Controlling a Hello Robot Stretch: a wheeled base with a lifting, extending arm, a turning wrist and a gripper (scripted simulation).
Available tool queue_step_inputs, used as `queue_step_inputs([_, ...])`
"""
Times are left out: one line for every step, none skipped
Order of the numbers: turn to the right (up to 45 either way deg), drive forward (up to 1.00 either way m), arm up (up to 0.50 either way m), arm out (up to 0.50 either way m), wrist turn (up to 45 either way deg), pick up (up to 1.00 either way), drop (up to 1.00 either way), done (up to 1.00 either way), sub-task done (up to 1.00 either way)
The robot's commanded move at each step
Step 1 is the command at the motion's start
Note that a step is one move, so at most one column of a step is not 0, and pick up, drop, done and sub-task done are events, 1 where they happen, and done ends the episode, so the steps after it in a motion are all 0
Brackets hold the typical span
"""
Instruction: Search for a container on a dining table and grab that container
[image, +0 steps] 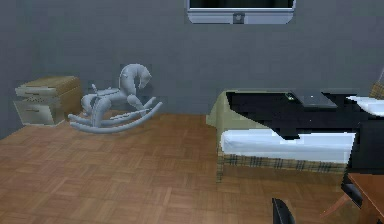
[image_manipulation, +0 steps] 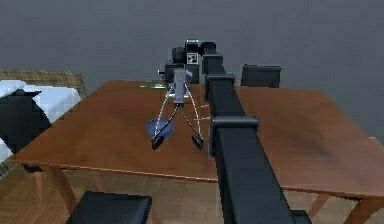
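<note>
Hanging over the table (image_manipulation: 300, 130), claw (image_manipulation: 177, 140) sat near a bluish blob (image_manipulation: 158, 128). Search seemed finished; grab unconfirmed, as I could not tell whether it held anything.

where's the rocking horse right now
The rocking horse stands on the floor in the forward view's left half, between a small drawer cabinet farther left and the bed at right.

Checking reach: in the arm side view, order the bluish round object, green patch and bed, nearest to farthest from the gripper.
1. bluish round object, by the gripper.
2. green patch, farther up the table.
3. bed, past the table's left end.
</note>
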Motion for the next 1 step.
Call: queue_step_inputs([0.0, 0.0, 0.0, 0.0, 45.0, 0.0, 0.0, 0.0, 0.0])
